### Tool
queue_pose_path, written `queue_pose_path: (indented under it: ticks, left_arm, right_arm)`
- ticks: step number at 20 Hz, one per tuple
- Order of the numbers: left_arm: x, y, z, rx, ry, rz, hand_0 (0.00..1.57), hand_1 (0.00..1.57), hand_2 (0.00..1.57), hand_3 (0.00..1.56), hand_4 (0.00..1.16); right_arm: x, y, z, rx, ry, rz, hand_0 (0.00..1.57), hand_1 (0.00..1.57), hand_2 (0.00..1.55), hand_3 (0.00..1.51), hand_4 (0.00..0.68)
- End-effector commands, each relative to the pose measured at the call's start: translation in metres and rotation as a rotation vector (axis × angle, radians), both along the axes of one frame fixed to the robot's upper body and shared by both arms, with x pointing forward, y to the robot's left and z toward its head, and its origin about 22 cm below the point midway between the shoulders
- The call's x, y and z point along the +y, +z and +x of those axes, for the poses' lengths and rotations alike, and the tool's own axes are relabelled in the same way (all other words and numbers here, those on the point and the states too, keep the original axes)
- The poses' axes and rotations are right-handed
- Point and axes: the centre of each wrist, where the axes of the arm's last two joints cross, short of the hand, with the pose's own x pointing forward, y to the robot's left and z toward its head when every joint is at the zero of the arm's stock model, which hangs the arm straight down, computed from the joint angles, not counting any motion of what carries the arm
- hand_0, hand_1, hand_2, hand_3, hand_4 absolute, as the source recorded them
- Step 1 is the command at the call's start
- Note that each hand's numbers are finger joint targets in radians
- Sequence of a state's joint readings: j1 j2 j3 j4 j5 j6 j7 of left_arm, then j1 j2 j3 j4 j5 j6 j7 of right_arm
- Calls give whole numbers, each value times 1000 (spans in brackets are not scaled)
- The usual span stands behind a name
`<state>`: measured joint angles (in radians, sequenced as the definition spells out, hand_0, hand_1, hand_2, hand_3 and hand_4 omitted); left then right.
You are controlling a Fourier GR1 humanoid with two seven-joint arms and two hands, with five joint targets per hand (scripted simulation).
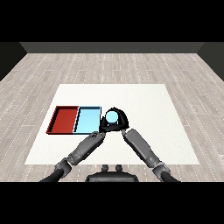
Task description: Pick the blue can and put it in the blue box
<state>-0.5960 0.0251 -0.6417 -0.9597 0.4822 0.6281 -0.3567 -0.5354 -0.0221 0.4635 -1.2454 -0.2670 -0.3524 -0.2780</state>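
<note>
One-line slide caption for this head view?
Right hand curled round the blue can, just right of the blue tray.

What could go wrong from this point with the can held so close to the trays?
The right hand curls round the blue can just beside the light blue tray, so the can could clip the tray's near wall on the way in. The left hand sits close by and might get in the way. The red tray adjoins, so overshooting left risks the wrong tray.
</note>
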Motion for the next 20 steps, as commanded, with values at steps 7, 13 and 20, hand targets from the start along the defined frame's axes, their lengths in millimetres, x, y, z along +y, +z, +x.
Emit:
queue_pose_path:
  ticks: [7,13,20]
  left_arm:
    - [-4,3,2,-19,30,11,1571,1571,1559,1466,1138]
    - [-7,10,4,-33,27,32,1571,1571,1561,1468,1137]
    - [13,7,1,-27,39,29,1571,1571,1571,1491,1147]
  right_arm:
    - [6,-2,-6,4,-21,-52,0,0,0,0,0]
    - [-5,6,-5,11,-5,-51,0,0,0,0,0]
    - [-5,1,-1,-5,-78,-48,0,0,0,0,0]
